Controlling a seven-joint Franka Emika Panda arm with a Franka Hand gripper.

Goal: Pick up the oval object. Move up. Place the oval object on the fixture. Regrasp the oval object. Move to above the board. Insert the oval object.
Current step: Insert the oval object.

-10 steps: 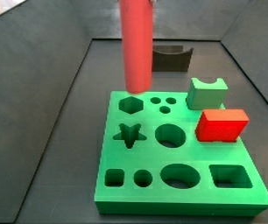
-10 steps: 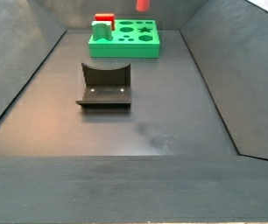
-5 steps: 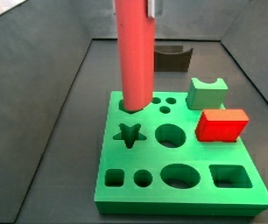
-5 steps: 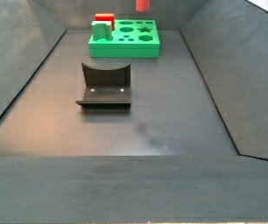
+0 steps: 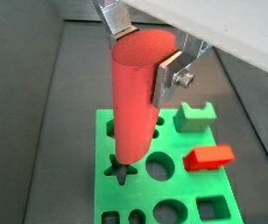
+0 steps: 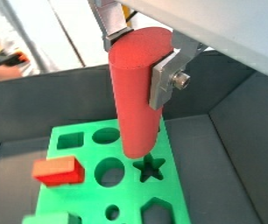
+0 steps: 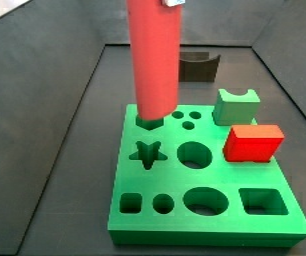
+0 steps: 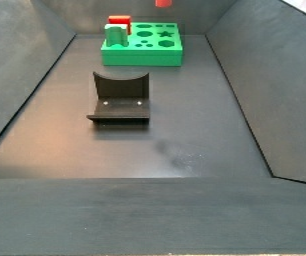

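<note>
My gripper point(image 5: 144, 48) is shut on the upper end of the oval object point(image 5: 134, 105), a smooth salmon-red peg held upright; both wrist views show the silver fingers point(image 6: 162, 80) clamping its sides. In a side view the oval object point(image 7: 155, 60) hangs over the back left of the bright green board point(image 7: 169, 178), its lower end in front of the hexagon hole. I cannot tell whether it touches the board. The oval hole point(image 7: 195, 153) is open. The fixture point(image 8: 120, 97), a dark notched block, stands on the floor apart from the board point(image 8: 145, 46).
A red block point(image 7: 253, 142) and a light green notched block point(image 7: 236, 105) sit on the board's right side. Dark sloping bin walls point(image 8: 22, 100) enclose the floor. The fixture point(image 7: 196, 67) also shows behind the board.
The peg has moved sideways and slightly up in the last second, its lower end now level with the hexagon hole. It has moved up a little in the last half second.
</note>
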